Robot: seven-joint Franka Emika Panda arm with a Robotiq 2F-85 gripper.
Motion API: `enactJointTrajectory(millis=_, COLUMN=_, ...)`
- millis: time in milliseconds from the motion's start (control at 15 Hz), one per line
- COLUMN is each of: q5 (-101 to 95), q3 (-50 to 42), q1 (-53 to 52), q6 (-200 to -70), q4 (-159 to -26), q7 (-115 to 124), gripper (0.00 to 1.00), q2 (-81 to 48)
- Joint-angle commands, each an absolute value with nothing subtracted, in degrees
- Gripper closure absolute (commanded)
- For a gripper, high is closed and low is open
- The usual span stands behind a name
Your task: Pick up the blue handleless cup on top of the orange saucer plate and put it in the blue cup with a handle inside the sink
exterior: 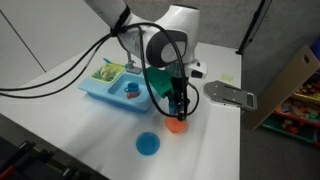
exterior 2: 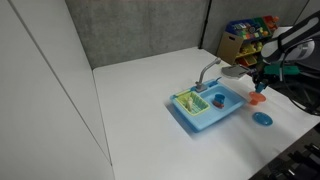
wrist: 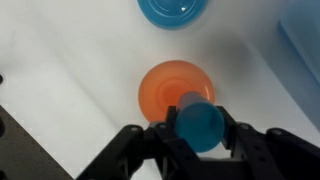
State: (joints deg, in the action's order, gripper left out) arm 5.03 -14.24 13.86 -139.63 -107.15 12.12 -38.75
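Observation:
In the wrist view my gripper is shut on the blue handleless cup, which sits between the two black fingers, tilted toward the camera. The orange saucer plate lies on the white table just below and behind the cup, which looks slightly raised off it. In both exterior views the gripper hangs over the saucer. The light blue sink stands nearby. A small blue cup with an orange-red patch sits in its basin.
A flat blue round plate lies on the table close to the saucer. A green rack with items fills one sink compartment. A grey faucet rises behind the sink. A grey board and a toy shelf stand beyond.

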Motion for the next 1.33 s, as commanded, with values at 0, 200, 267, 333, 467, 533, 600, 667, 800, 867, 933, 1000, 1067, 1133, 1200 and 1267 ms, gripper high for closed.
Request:
enactJointTrajectory(millis=0, q5=4.57, q3=-13.44, q1=12.4, q6=-136.82, q4=-110.79, q7=11.44, gripper=0.83, q2=-32.38)
enactJointTrajectory(millis=200, q5=4.17, q3=-12.47, q1=10.59, q6=-135.91, q4=-112.6, q7=11.45, gripper=0.83, q2=-29.64)
enactJointTrajectory(millis=267, q5=4.19, q3=-12.03, q1=10.09, q6=-135.88, q4=-113.16, q7=11.34, gripper=0.83, q2=-29.01)
enactJointTrajectory(millis=333, q5=4.13, q3=-11.5, q1=9.4, q6=-135.98, q4=-113.75, q7=11.28, gripper=0.83, q2=-28.57)
enactJointTrajectory(millis=467, q5=4.13, q3=-10.52, q1=8.22, q6=-136.4, q4=-114.77, q7=11.29, gripper=0.83, q2=-27.9)
enactJointTrajectory(millis=533, q5=4.09, q3=-10.09, q1=7.59, q6=-136.78, q4=-115.28, q7=11.32, gripper=0.83, q2=-27.62)
enactJointTrajectory(millis=600, q5=4.16, q3=-9.6, q1=7.1, q6=-136.95, q4=-115.64, q7=11.22, gripper=0.83, q2=-27.47)
enactJointTrajectory(millis=667, q5=4.14, q3=-9.16, q1=6.63, q6=-137.11, q4=-116.02, q7=11.01, gripper=0.83, q2=-27.26)
enactJointTrajectory(millis=800, q5=4.73, q3=-9.18, q1=6.66, q6=-136.69, q4=-114.04, q7=12.04, gripper=0.83, q2=-29.4)
enactJointTrajectory(millis=867, q5=4.73, q3=-8.94, q1=6.37, q6=-136.69, q4=-114.11, q7=12.1, gripper=0.58, q2=-29.42)
enactJointTrajectory(millis=933, q5=4.72, q3=-8.92, q1=6.27, q6=-136.69, q4=-114.11, q7=12.11, gripper=0.58, q2=-29.52)
enactJointTrajectory(millis=1000, q5=4.72, q3=-8.95, q1=6.3, q6=-136.69, q4=-114.11, q7=12.11, gripper=0.58, q2=-29.6)
enactJointTrajectory(millis=1067, q5=4.73, q3=-9.01, q1=6.46, q6=-136.69, q4=-114.11, q7=12.11, gripper=0.58, q2=-29.65)
enactJointTrajectory(millis=1133, q5=4.74, q3=-9.07, q1=6.59, q6=-136.69, q4=-114.11, q7=12.1, gripper=0.58, q2=-29.67)
enactJointTrajectory(millis=1200, q5=4.74, q3=-9.08, q1=6.62, q6=-136.69, q4=-114.11, q7=12.1, gripper=0.58, q2=-29.67)
enactJointTrajectory(millis=1267, q5=4.74, q3=-9.08, q1=6.62, q6=-136.69, q4=-114.11, q7=12.1, gripper=0.83, q2=-29.67)
